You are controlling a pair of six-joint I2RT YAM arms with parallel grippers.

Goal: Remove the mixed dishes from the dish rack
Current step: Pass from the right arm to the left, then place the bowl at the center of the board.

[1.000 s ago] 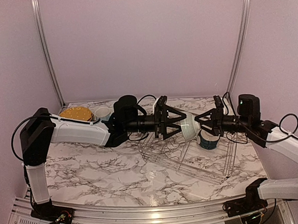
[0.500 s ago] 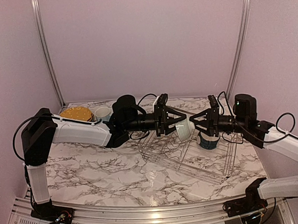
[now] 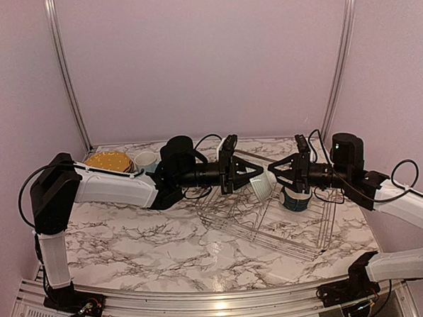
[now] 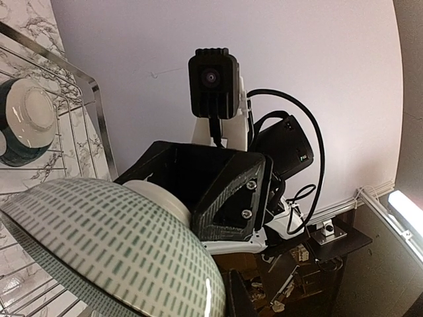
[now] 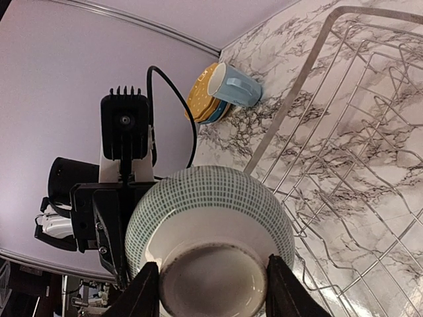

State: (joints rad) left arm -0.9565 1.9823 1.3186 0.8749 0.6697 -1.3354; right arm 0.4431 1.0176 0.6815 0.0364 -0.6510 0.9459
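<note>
bowl (image 5: 198, 198) in grip of right end effector (image 5: 213, 282); left end effector (image 3: 260, 172), earlier spread, now tight on rim

The raised bowl (image 3: 263, 187) is above the dish rack (image 3: 272, 237); the second bowl (image 3: 296, 199) sits in its right end; plates (image 3: 109, 162) and mug (image 3: 146, 160) stand far left.

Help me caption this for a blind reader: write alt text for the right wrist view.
A white bowl with green dashes fills the foreground, its foot held in the right claw while the left claw grips its rim. Beyond, the wire dish rack sits on the marble table, and a light blue mug sits beside stacked plates.
</note>
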